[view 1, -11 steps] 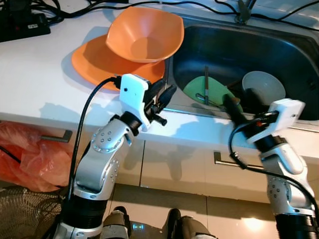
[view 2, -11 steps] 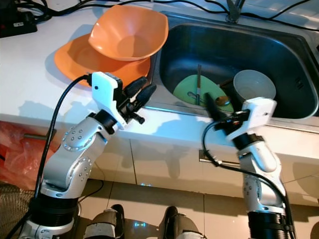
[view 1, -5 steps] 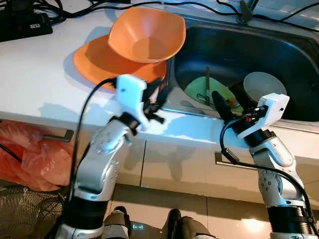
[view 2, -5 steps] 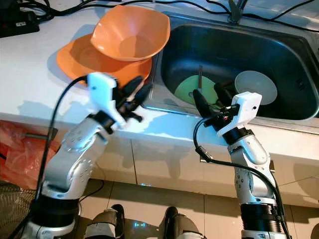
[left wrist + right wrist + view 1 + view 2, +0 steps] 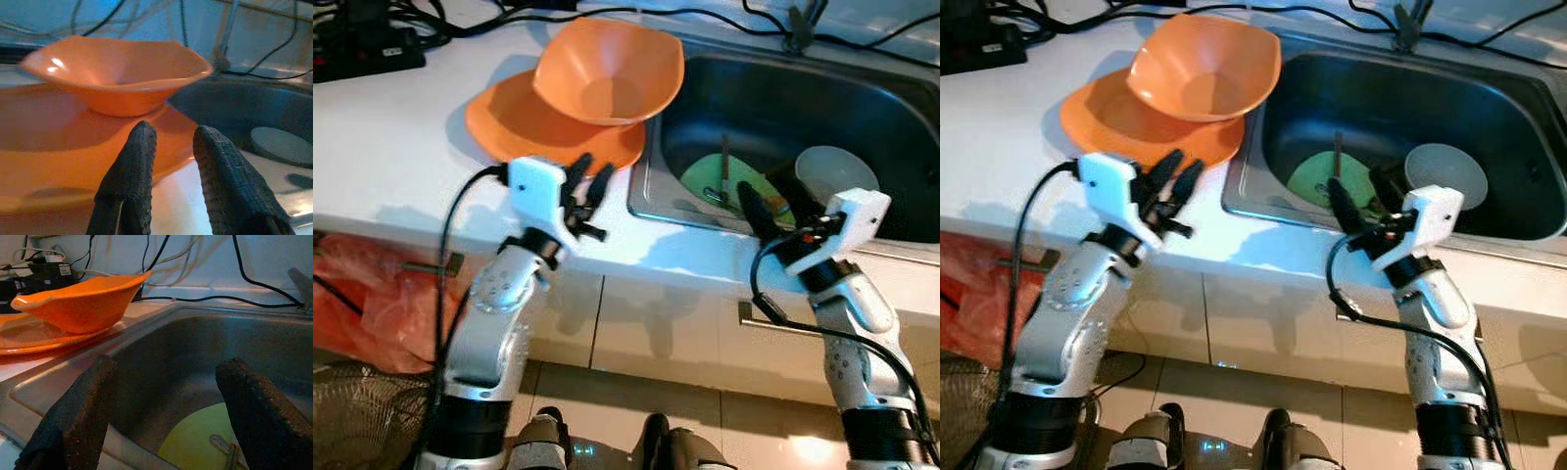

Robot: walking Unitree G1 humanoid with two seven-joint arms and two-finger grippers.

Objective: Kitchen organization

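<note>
The left eye view shows a white counter (image 5: 382,147) with a steel sink (image 5: 862,108) at the upper right of the frame. An orange bowl (image 5: 607,73) sits on top of an orange plate (image 5: 509,122) at the upper middle, right beside the sink. They are stacked, so they take up less room on the counter.

Down in the sink lies a green plate (image 5: 729,181) with a dark utensil (image 5: 722,168) resting across it. A white bowl (image 5: 837,171) sits next to it. These dishes are likely waiting there to be put away.

The left gripper (image 5: 585,181) hangs over the counter edge, just in front of the orange plate. Its two black fingers (image 5: 129,176) are a little apart and hold nothing. They point at the plate's rim, so it looks ready to reach for the orange stack.

The right gripper (image 5: 769,201) sits at the front edge of the sink, above the green plate. Its fingers (image 5: 73,416) are spread wide and hold nothing. It seems lined up to reach down for a dish in the sink.

Black cables (image 5: 724,12) run along the back of the counter, at the top of the frame.
</note>
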